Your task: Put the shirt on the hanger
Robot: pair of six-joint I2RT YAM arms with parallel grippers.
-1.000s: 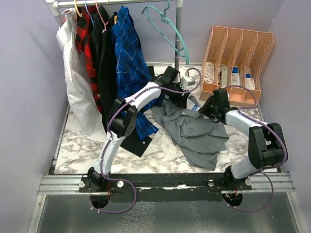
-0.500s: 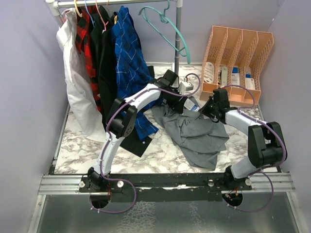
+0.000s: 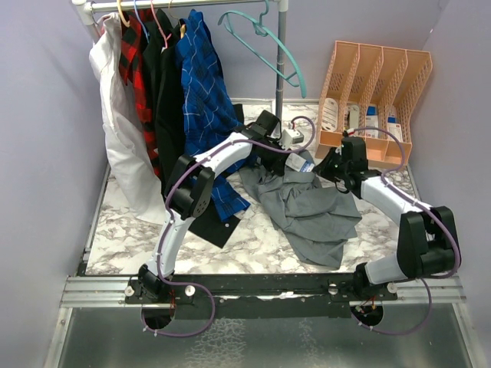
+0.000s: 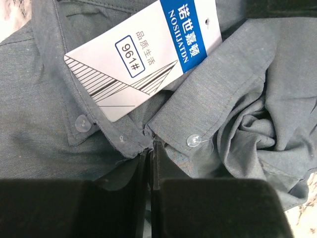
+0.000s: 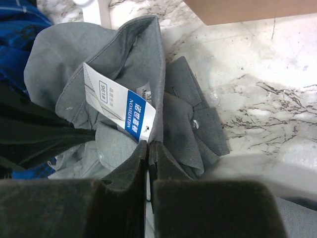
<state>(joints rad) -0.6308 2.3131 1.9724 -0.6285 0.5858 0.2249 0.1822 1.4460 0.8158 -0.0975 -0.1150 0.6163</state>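
Two arms met at one collar | left jaws clamped the collar of the grey shirt [image 3: 311, 211] | right jaws clamped it beside the label [image 5: 121, 106] | shirt lay crumpled on marble surface [image 3: 130, 230] | teal hanger [image 3: 294, 73] hung on rail [image 3: 192, 4] behind.

We find free tabletop [image 3: 126, 230] near-left; hung clothes [image 3: 201, 100] block far-left, pole [image 3: 280, 96] behind shirt [image 3: 318, 215], hanger [image 3: 293, 73] overhead, organizer [image 3: 376, 77] far-right.

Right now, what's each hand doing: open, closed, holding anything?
Left hand: closed, pinching the grey collared button-up shirt at its collar.
Right hand: closed, pinching the same shirt's collar edge.
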